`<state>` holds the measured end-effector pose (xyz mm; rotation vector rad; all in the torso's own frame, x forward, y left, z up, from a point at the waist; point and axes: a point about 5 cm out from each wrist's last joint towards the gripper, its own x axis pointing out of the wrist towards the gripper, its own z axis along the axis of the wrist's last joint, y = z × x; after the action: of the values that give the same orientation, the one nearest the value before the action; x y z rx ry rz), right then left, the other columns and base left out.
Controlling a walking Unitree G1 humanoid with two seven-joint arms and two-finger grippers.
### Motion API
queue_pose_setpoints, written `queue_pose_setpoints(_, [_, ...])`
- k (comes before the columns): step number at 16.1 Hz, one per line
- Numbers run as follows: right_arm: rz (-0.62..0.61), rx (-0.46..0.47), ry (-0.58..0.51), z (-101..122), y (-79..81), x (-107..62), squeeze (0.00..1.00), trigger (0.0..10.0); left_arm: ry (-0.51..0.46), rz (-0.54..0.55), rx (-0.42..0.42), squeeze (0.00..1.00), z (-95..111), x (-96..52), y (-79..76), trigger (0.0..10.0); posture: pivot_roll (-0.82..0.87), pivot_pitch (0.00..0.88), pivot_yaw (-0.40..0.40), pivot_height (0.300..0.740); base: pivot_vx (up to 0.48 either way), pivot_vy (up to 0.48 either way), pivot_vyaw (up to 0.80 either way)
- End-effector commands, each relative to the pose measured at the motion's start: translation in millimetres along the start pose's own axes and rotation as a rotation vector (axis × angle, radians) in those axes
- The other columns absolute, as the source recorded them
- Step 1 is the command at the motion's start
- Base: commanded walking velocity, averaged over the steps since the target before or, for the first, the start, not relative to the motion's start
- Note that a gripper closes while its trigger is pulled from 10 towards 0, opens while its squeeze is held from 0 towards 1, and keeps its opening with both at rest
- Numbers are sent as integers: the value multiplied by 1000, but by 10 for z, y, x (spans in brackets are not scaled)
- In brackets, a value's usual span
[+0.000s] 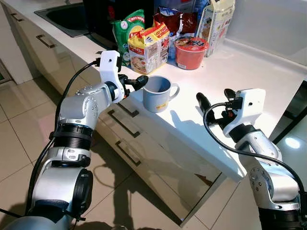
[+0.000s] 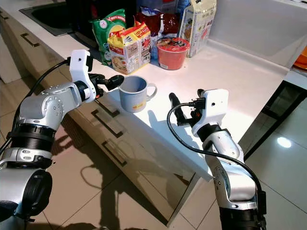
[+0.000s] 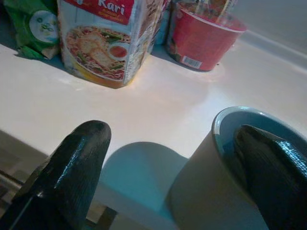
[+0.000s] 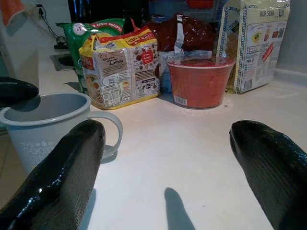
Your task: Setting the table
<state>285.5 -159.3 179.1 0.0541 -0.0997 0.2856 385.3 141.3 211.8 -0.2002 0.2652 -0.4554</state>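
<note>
My left arm fills the near foreground, and its jaws, the left gripper (image 1: 136,84), are spread apart at the mug (image 1: 157,93). In the left wrist view one finger (image 3: 268,163) reaches over the mug's rim and into the cup, while the other finger (image 3: 72,172) stands clear outside the wall, with bare surface between them. So I hold nothing yet; the wall sits between my fingers, ungripped.

The mug stands upright near the front edge of the white surface (image 1: 249,72), just above the drawers (image 1: 125,125). Its handle points away from my left gripper, toward my right gripper (image 1: 213,106). That one hovers over the same edge, well apart from the mug on the handle side, fingers spread wide and empty.

The left arm is plainly the nearer. I judge the next move to be a pinch across the mug's wall, squeezing inward along the line from rim to handle.

Behind the mug stand the noodle packet (image 1: 148,47), a red bowl (image 1: 191,51) and a green bag (image 1: 125,29), all well apart from it. I cannot tell whether anything lies inside the mug. The sink (image 1: 67,17) is cut off by the frame.
</note>
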Motion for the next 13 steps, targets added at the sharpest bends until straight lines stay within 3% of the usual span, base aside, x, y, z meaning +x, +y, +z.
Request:
queue_pose_setpoints(1, [10, -12, -8, 53, -4, -11, 0, 10000, -16, -30, -10, 0, 71, 14, -44, 10000, -18, 0, -6, 740, 0, 0, 0])
queue_pose_setpoints(5, [7, -19, -7, 56, -25, -15, 0, 10000, -3, -70, 10, 0, 70, 1, -89, 10000, -18, 0, -5, 740, 0, 0, 0])
queue_pose_setpoints(9, [15, -32, -2, 62, -33, -18, 0, 10000, 73, -61, 111, 0, -40, 6, -95, 10000, -19, 0, -4, 740, 0, 0, 0])
queue_pose_setpoints(13, [44, -43, 11, 61, -5, -17, 0, 10000, 96, -68, 125, 0, -76, 20, -113, 10000, -17, 0, -4, 740, 0, 0, 0])
